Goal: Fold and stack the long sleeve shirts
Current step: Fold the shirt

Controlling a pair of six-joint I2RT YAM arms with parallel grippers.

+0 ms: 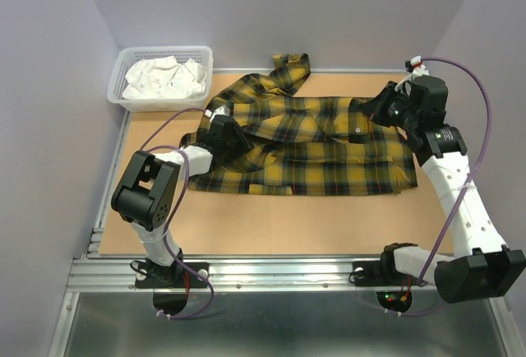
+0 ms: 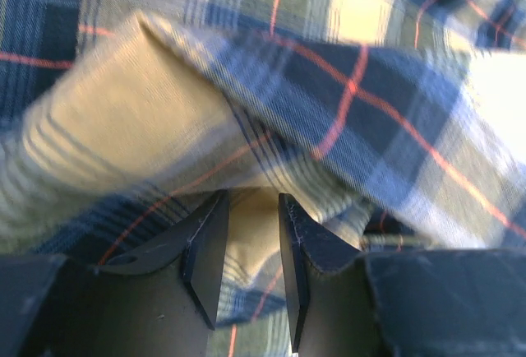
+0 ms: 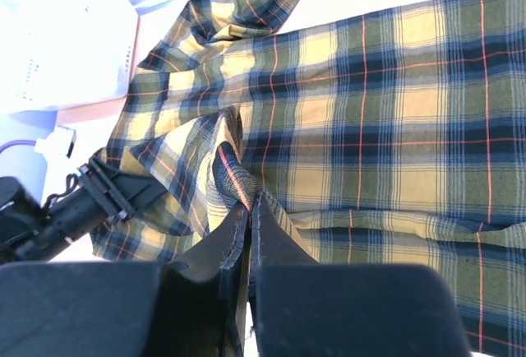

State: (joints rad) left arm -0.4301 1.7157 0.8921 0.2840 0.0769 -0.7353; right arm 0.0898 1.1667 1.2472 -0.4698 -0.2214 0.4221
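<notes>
Rumpled plaid flannel shirt [image 1: 312, 139] pinched at three o'clock by clenched right pincer [image 3: 249, 202]; left pincer [image 2: 252, 202] astride fold, grip unclear.

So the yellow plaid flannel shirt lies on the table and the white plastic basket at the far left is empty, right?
Not empty: the white plastic basket holds crumpled white cloth, as the top external view shows. The yellow plaid flannel shirt does lie on the table.

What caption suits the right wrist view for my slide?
Right gripper pinches a fold of the yellow plaid shirt.
</notes>
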